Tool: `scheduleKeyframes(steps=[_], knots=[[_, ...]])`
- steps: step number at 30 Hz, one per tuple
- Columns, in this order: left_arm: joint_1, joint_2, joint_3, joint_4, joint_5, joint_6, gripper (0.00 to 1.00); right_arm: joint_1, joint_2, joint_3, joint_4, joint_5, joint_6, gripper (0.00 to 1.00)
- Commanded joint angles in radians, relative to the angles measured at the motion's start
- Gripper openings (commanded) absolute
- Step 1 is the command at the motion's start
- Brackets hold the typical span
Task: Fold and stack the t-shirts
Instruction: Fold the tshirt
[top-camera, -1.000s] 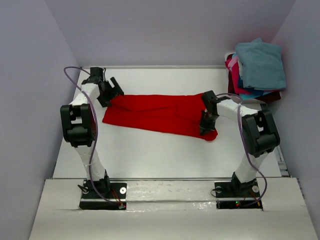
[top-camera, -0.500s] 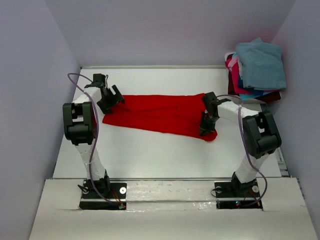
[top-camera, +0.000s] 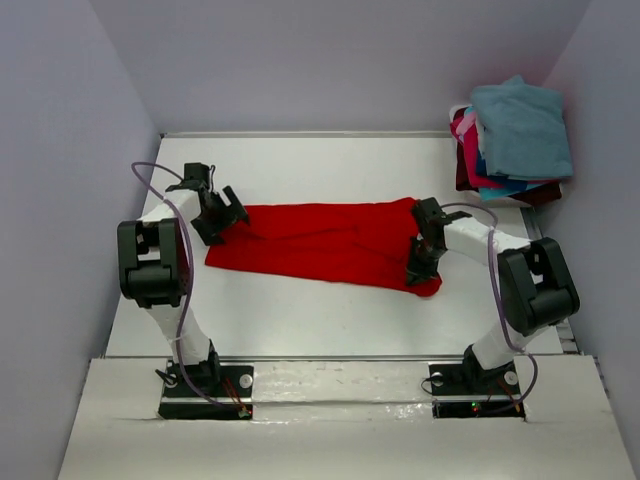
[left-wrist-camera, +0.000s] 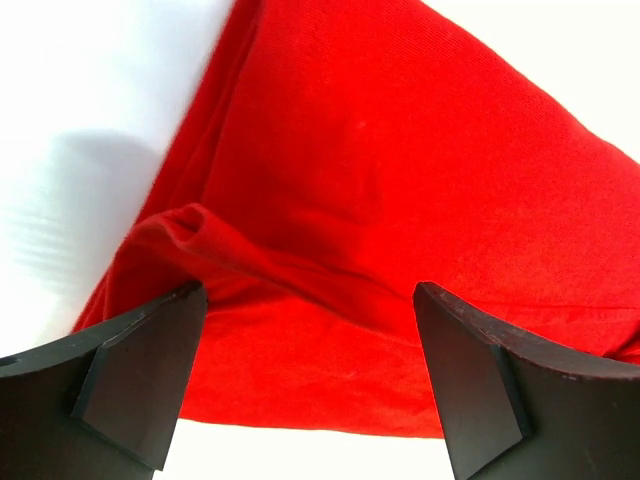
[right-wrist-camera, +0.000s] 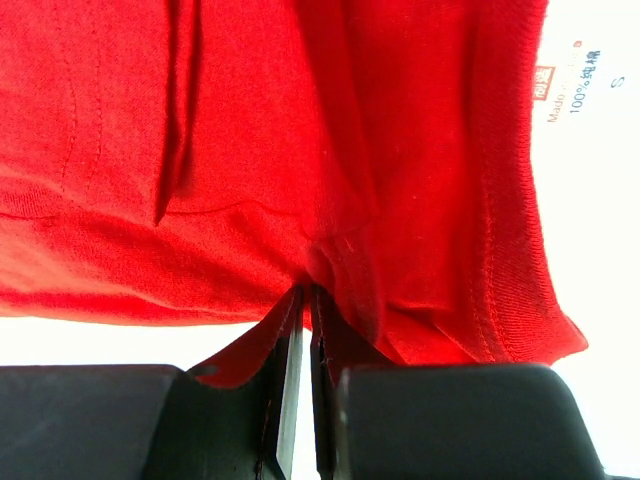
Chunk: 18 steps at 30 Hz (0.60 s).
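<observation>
A bright red t-shirt lies spread across the middle of the white table. My left gripper is open at its left end, just above the cloth, jaws wide and empty. My right gripper is shut on the shirt's right edge, pinching a fold of red cloth near the collar, where a white label shows. A pile of other t-shirts, teal-blue on top with pink, blue and dark maroon below, sits at the far right.
The white table has grey walls on the left, back and right. The pile sits against the right wall. My arm bases stand on the near ledge.
Both grippers have moved a little toward the near side, and the right gripper has drawn the shirt's right end toward me and slightly rightward. The left gripper has stayed open.
</observation>
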Motion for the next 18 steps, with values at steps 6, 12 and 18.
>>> scheduleKeyframes(steps=[6,12,18], knots=[[0.035,-0.097,-0.049,-0.039,-0.012,0.029,0.99,0.002,-0.067,-0.035,-0.073,0.040,0.001,0.15],[0.035,-0.102,-0.055,-0.034,-0.001,0.032,0.99,0.002,-0.065,0.112,-0.076,0.022,0.004,0.29],[0.035,-0.108,-0.052,-0.037,-0.006,0.035,0.99,0.002,-0.010,0.220,-0.077,0.003,0.019,0.30]])
